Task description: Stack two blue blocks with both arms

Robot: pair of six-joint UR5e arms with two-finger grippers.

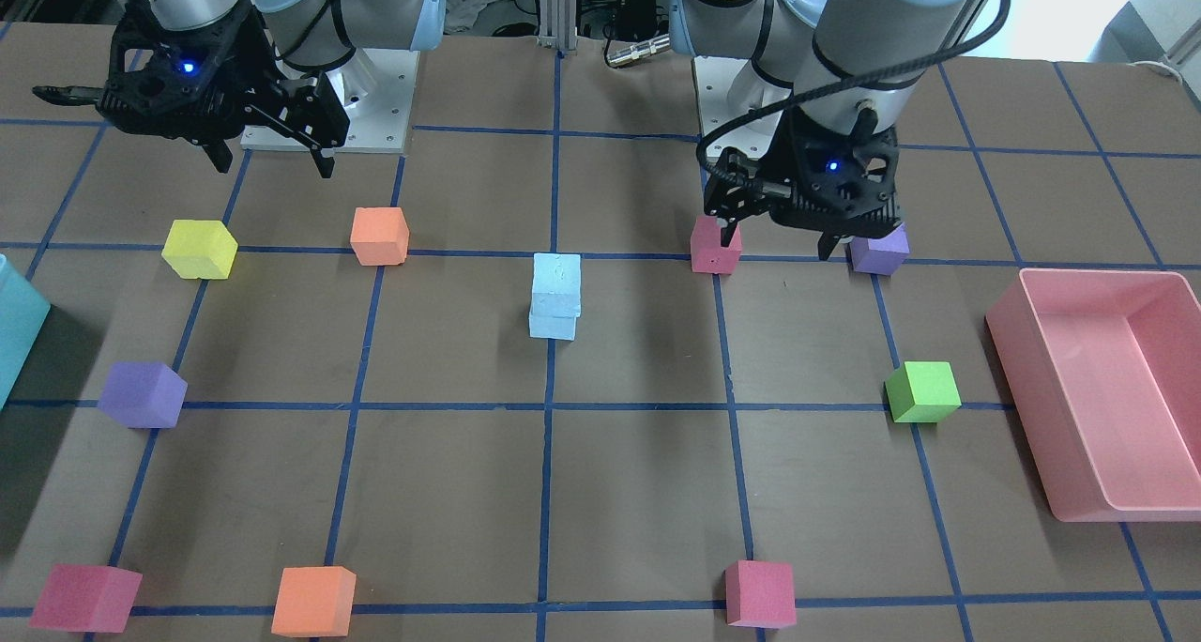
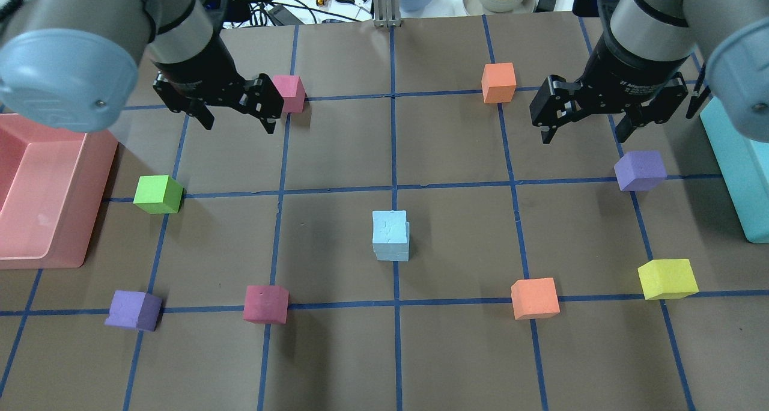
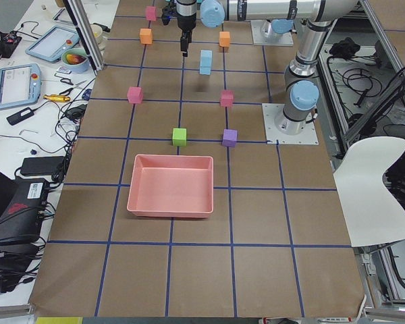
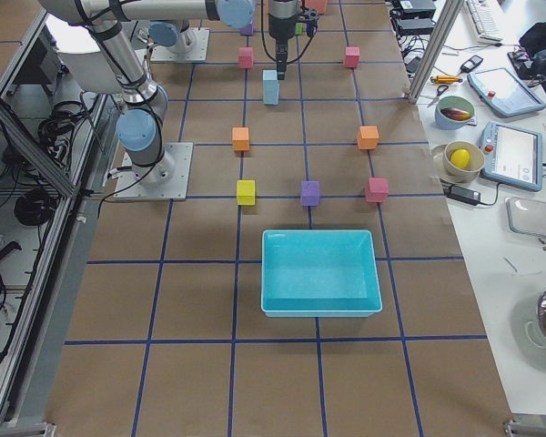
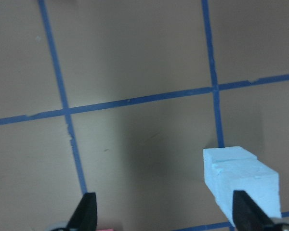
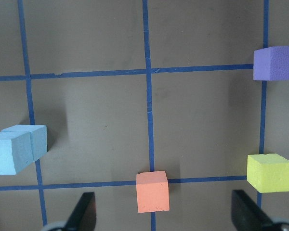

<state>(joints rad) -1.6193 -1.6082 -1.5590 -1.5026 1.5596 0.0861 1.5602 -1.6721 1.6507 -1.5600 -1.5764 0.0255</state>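
Observation:
The two pale blue blocks [image 2: 390, 235] stand stacked one on the other at the table's centre, the top one slightly offset. The stack also shows in the front view [image 1: 554, 297], the left wrist view [image 5: 241, 180] and the right wrist view [image 6: 17, 148]. My left gripper [image 2: 237, 121] is open and empty, hovering up and to the left of the stack in the overhead view, beside a pink cube [image 2: 288, 92]. My right gripper [image 2: 584, 133] is open and empty, up and to the right of the stack, near an orange cube [image 2: 498, 82] and a purple cube [image 2: 640, 170].
A pink bin [image 2: 96, 194] sits at the left edge and a teal bin [image 2: 730, 158] at the right edge. Loose cubes lie around: green [image 2: 158, 194], purple [image 2: 133, 310], red [image 2: 265, 304], orange [image 2: 534, 298], yellow [image 2: 667, 279].

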